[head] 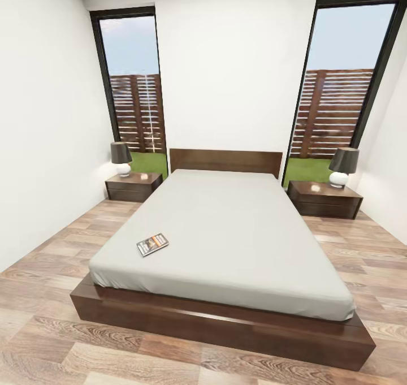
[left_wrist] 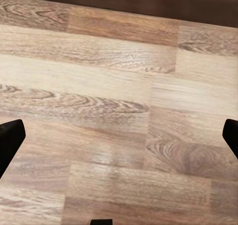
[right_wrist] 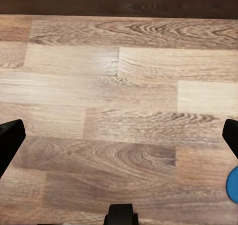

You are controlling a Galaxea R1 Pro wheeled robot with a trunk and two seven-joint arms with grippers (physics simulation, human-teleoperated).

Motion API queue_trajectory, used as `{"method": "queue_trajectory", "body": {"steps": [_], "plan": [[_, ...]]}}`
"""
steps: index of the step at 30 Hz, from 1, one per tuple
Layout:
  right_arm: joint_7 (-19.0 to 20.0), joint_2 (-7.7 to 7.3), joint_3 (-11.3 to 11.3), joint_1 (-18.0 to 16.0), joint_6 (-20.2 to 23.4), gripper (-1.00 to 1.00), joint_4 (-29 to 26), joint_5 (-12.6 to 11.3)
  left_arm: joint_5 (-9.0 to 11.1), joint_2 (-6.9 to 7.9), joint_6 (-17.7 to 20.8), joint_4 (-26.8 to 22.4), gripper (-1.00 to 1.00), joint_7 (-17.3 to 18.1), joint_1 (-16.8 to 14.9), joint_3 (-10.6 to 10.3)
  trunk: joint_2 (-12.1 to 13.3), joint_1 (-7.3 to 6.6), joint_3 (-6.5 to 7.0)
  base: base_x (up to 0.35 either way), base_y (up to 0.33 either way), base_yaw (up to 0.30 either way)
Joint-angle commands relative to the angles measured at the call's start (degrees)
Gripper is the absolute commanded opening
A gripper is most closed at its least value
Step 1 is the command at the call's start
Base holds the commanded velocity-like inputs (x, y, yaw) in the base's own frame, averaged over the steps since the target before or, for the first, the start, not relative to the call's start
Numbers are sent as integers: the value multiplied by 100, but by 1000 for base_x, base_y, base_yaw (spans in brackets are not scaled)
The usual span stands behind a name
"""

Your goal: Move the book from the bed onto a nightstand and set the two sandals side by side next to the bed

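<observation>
Head view: While the robot is facing the foot of the bed [head: 237, 232], the book [head: 152, 244] is lying flat on the mattress in the lower left of the frame, near the bed's left edge and foot corner, its long axis slanting up to the right.
Head view, nightstands: The left nightstand [head: 134, 186] is sitting at middle left beside the headboard and the right nightstand [head: 324, 199] at middle right, each carrying a lamp [head: 121, 158]; the left one is lying on the book's side of the bed.
Left wrist view: The left gripper [left_wrist: 119, 136] is looking down at bare floor [left_wrist: 119, 86], its two dark fingertips showing at the far left and far right edges, so the jaws are standing wide apart with nothing between them.
Right wrist view: The right gripper [right_wrist: 119, 138] is likewise pointing at floor planks, jaws wide apart and empty; a bright blue rounded shape, probably a sandal [right_wrist: 232, 184], is peeking in at the lower right edge, just beside one fingertip.
Judgement: Since the book is lying toward the frame's left, the left arm is looking like the nearer one for it, while the blue shape is lying closest to the right jaws.
</observation>
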State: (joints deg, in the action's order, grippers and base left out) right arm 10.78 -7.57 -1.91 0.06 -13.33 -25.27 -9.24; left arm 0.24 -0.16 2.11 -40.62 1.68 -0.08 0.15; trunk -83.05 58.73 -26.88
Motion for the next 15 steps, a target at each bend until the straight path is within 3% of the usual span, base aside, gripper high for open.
{"method": "queue_trajectory", "body": {"steps": [1, 7, 15], "plan": [[56, 1, -20, 1, -3, 100, -3, -60, 2, -1, 21, -8, 100, 17, -1, 4, -3, 0, -5, 0, 0, 0], [56, 9, -20, 3, -3, 100, -4, -60, 2, -1, 18, -7, 100, 17, -1, 3, -3, 0, -5, 0, 0, -14], [56, 10, -20, 0, -3, 100, -4, -60, 2, -2, 18, -6, 100, 17, -1, 1, -3, 0, -5, 0, 0, -227]]}}
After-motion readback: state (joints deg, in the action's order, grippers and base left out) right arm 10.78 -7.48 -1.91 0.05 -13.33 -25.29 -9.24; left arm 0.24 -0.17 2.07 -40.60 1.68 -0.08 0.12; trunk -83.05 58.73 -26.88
